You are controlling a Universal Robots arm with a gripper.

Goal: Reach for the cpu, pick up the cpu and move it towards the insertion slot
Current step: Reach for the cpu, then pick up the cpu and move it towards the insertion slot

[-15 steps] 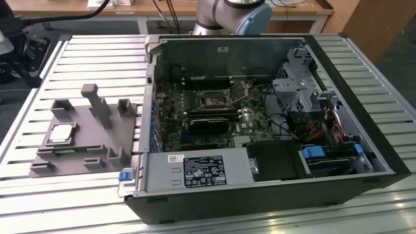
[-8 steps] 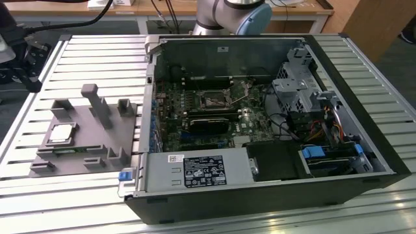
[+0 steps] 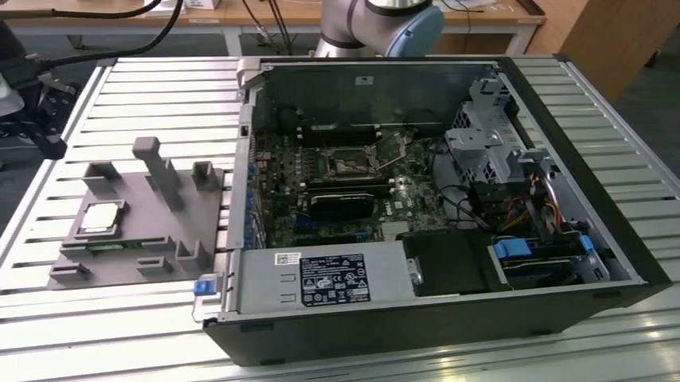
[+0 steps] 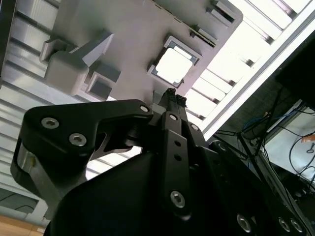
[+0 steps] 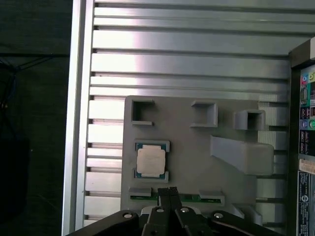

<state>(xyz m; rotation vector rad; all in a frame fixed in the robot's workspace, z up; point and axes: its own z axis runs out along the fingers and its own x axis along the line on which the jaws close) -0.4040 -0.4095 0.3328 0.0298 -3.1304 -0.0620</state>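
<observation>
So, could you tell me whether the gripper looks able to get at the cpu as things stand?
Probably yes: the cpu lies uncovered in its recess on the grey holder, and the gripper hangs above the holder with nothing between them, though the gripper is shut.

The silver table with long grooves (image 3: 159, 87) holds a grey plastic tray (image 3: 143, 219) and, just beside it, an open black computer case (image 3: 425, 326).

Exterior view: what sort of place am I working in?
Probably a robotics lab bench for PC assembly: an open computer case on a slotted aluminium table, and a grey fixture holding the cpu.
</observation>
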